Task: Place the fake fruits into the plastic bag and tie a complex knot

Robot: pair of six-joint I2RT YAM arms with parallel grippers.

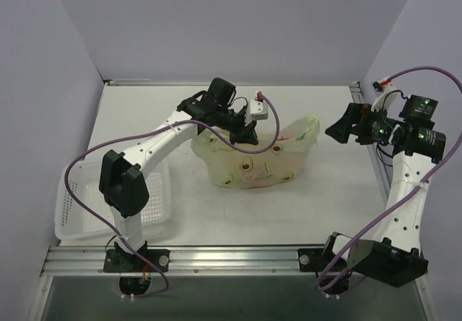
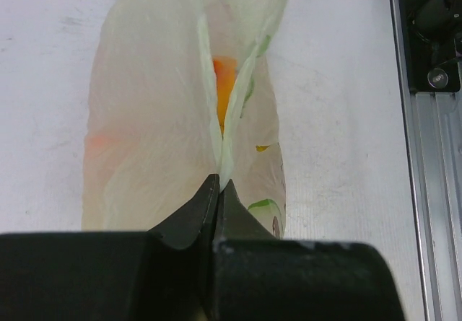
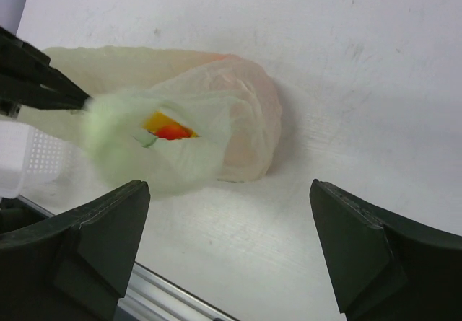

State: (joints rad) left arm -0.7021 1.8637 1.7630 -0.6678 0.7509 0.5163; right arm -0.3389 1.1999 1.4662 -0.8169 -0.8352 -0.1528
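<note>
With the fake fruits (image 3: 167,128) already inside the plastic bag (image 1: 253,166) in the middle of the table (image 1: 144,119), my left fingers (image 2: 206,205) pinch its mouth film and my right fingers (image 3: 101,227) gape empty nearby, so I judge the knot is not yet tied.

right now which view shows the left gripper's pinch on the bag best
Left wrist: the left gripper is shut on the bag, close up. Top shows it above the bag, pinch hidden. Right wrist shows it side-on, far left.
</note>
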